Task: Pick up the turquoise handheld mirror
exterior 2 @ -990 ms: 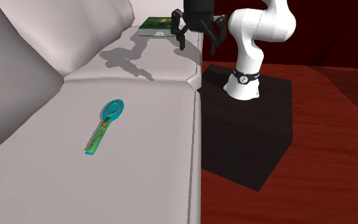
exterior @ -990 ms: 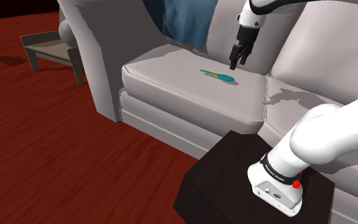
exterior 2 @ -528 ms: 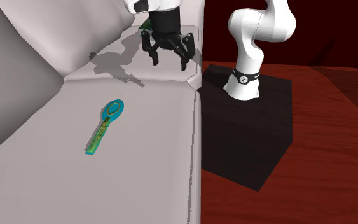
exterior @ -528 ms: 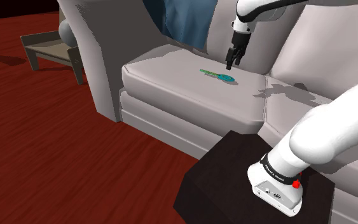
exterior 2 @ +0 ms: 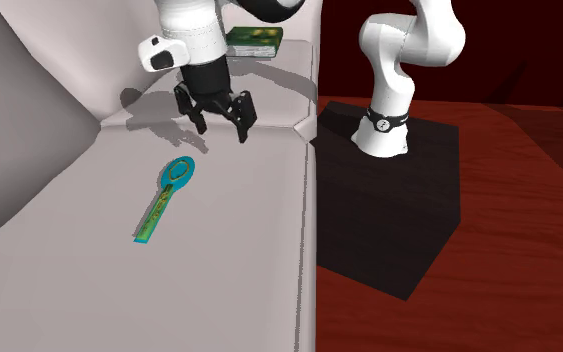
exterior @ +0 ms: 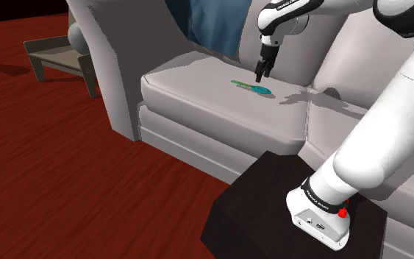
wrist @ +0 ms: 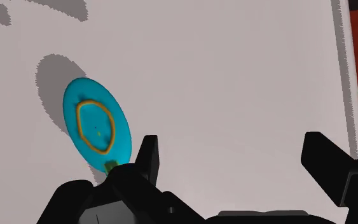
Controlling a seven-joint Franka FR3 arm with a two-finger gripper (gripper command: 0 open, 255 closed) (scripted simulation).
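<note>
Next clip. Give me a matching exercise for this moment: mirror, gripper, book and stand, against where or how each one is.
Column one:
1. turquoise handheld mirror
2. gripper
3. green book
4. stand

Column two:
A. on the red floor
B. open, holding nothing
C. lying flat on the near seat cushion
D. on the far cushion, at the second exterior view's top

Pairs: 1-C, 2-B, 3-D, 4-A

looking into a home's living room
a pale grey cushioned sofa (exterior: 198,103) is sitting on a dark red wooden floor (exterior: 65,176), a low grey table (exterior: 56,53) is standing nearby, a blue cloth (exterior: 214,26) is hanging behind.
</note>
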